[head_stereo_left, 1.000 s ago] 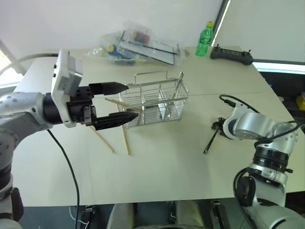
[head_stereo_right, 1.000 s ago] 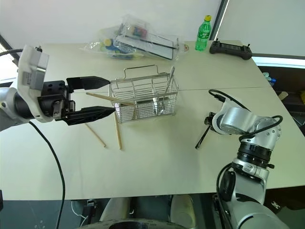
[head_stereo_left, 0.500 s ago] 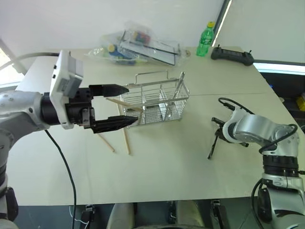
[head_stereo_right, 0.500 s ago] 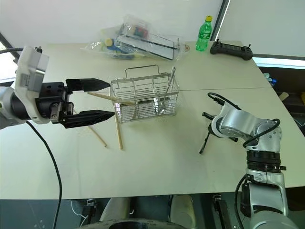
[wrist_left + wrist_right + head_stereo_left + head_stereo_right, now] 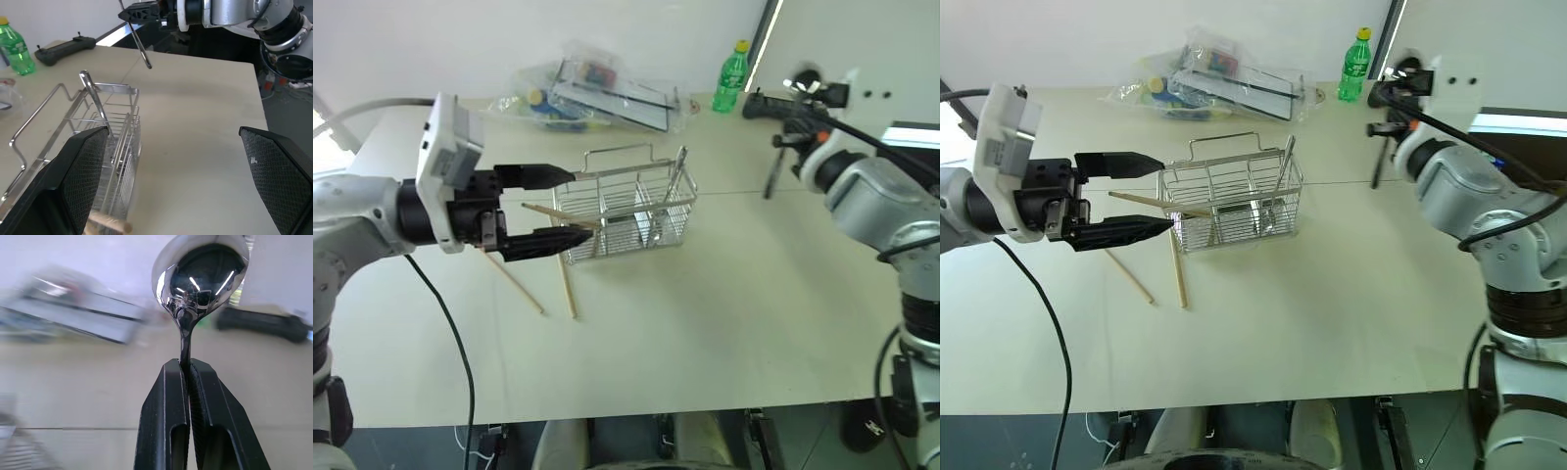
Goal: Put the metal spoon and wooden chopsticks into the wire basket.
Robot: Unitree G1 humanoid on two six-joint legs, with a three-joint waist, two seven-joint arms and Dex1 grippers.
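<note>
Spoon (image 5: 198,271) is pinched in the right end effector (image 5: 188,369), raised well apart from the basket (image 5: 631,211). 1 chopstick (image 5: 558,214) leans on the basket; 2 others (image 5: 570,291) lie on the tabletop (image 5: 705,323) beneath the wide-open left end effector (image 5: 558,206), so none is stowed yet.

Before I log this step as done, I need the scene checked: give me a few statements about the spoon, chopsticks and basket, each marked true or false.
1. The right gripper is shut on the slim metal spoon. True.
2. The spoon lies flat on the table. False: it is held up in the air.
3. A pale wooden chopstick rests on the silver wire basket. True.
4. The left gripper is clamped on a chopstick. False: it is open.
5. No chopsticks lie on the table. False: two chopsticks do.
</note>
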